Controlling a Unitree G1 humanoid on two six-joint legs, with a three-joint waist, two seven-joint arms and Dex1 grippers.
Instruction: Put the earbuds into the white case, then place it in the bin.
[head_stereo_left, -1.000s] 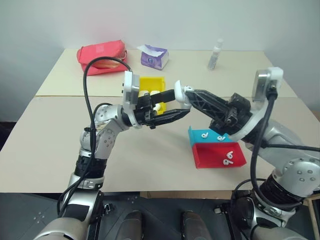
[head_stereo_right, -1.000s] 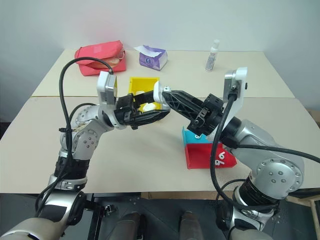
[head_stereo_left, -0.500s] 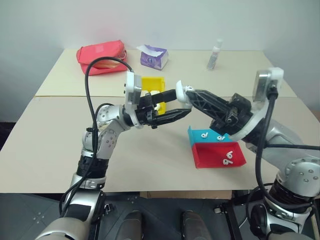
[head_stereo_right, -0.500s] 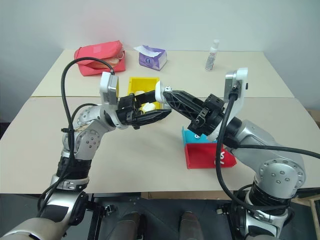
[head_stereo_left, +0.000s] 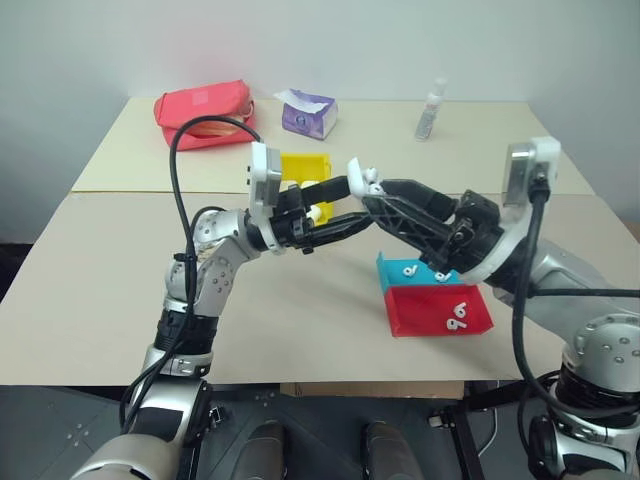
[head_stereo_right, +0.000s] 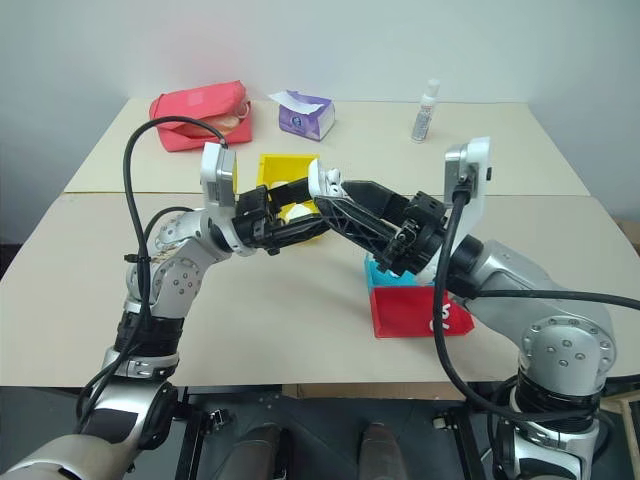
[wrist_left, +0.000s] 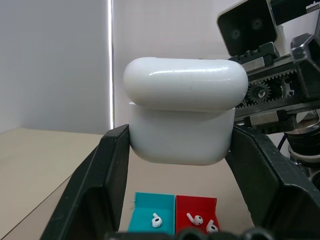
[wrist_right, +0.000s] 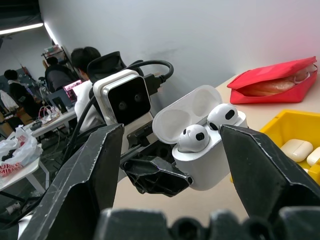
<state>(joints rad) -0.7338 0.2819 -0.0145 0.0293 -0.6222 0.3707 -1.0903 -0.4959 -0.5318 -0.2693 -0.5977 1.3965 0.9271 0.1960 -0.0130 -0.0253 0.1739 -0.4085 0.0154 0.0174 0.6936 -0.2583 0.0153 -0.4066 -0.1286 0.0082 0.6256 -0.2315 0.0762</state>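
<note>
My left gripper (wrist_left: 180, 145) is shut on the white case (wrist_left: 182, 127) and holds it in the air above the table, in front of the yellow bin (head_stereo_left: 300, 163). The case's lid is tipped open, and two earbuds (wrist_right: 195, 136) sit in its sockets. My right gripper (wrist_right: 171, 135) is open, one finger on each side of the case and not touching it. More earbuds lie in the teal tray (head_stereo_left: 395, 262) and the red tray (head_stereo_left: 410, 315). White cases (wrist_right: 295, 150) lie in the bin.
At the back of the table are a red pouch (head_stereo_left: 203, 112), a purple tissue pack (head_stereo_left: 308, 112) and a small clear bottle (head_stereo_left: 430, 108). The two trays sit side by side under my right arm. People sit at desks in the background of the right wrist view.
My right gripper's fingers, shut at the case before, have spread apart around it. The left gripper has kept still with the case.
</note>
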